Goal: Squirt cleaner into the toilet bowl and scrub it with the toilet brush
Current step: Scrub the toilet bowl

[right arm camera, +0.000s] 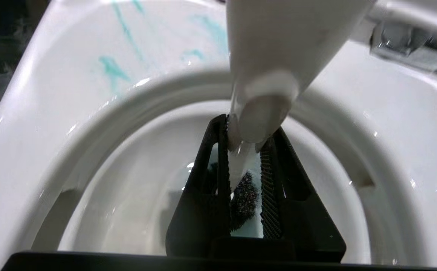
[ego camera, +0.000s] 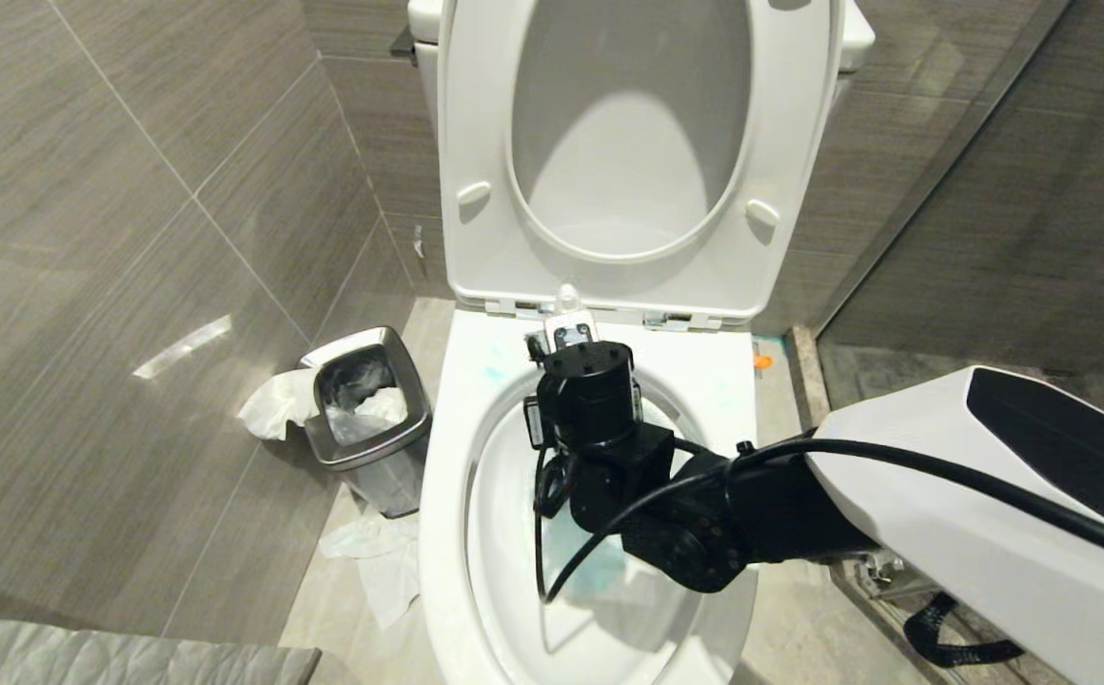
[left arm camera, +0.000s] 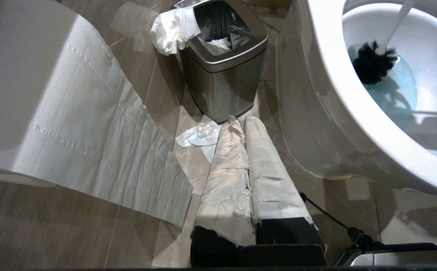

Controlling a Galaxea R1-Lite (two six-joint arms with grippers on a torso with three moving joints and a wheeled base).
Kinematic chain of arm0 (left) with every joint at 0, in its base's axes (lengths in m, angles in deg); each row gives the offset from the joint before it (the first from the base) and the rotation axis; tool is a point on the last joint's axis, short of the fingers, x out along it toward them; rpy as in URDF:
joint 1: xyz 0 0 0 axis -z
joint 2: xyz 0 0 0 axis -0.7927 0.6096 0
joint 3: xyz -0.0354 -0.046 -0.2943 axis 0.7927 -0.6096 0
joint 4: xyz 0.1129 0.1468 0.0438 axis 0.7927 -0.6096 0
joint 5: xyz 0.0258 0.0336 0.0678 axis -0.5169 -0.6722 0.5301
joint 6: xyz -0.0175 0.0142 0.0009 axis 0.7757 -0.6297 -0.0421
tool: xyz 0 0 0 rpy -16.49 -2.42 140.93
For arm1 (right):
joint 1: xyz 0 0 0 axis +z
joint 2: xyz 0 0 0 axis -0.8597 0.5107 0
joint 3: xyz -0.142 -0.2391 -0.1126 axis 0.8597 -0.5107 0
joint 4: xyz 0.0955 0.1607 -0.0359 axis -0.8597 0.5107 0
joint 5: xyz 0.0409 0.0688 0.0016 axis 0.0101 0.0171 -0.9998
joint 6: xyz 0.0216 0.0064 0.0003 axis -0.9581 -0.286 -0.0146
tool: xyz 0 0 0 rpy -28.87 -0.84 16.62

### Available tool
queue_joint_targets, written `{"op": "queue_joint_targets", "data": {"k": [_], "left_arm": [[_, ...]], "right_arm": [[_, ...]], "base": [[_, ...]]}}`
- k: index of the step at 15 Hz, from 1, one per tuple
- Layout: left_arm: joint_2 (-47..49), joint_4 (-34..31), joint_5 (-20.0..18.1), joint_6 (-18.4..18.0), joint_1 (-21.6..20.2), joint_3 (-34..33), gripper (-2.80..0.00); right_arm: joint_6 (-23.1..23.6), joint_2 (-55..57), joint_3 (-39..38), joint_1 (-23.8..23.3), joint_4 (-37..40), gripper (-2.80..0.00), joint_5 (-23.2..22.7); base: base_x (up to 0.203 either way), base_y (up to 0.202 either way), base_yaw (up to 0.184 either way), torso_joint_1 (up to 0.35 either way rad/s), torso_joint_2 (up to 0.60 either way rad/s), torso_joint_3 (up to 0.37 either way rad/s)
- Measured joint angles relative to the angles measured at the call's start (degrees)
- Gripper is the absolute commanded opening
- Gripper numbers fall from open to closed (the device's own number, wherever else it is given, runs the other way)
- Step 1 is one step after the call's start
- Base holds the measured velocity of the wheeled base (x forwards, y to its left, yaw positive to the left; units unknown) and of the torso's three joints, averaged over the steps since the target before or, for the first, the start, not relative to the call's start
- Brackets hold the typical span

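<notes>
Turquoise cleaner (left arm camera: 395, 88) is pooling low in the toilet bowl (ego camera: 447, 495), so the right end effector (right arm camera: 245, 150) is gripping the brush (left arm camera: 373, 64) by its handle, bristles dipping into it. Left end effector (left arm camera: 248, 165) is sitting clenched, empty, by the bin (left arm camera: 222, 71).

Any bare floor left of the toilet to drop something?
Crowded there: waste bin against the toilet bowl, tissue beside it, more paper in front. Free patch: tile right of the bowl, though the right arm overhangs it.
</notes>
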Motion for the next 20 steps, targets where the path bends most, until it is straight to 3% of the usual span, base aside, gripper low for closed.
{"op": "queue_joint_targets", "data": {"k": [6, 14, 20], "left_arm": [[0.0, 0.04, 0.02, -0.05, 0.0, 0.0, -2.8], [0.0, 0.01, 0.0, 0.05, 0.0, 0.0, -2.8], [0.0, 0.04, 0.0, 0.05, 0.0, 0.0, -2.8]], "right_arm": [[3.36, -5.59, -2.93, 0.06, 1.76, -2.8, -0.05], [-1.63, -4.34, -6.53, 0.35, 3.28, -2.8, -0.27], [-1.97, -0.67, -6.29, 0.41, 3.47, -2.8, -0.06]], "base": [[0.0, 0.0, 0.0, 0.0, 0.0, 0.0], [0.0, 0.0, 0.0, 0.0, 0.0, 0.0], [0.0, 0.0, 0.0, 0.0, 0.0, 0.0]]}}
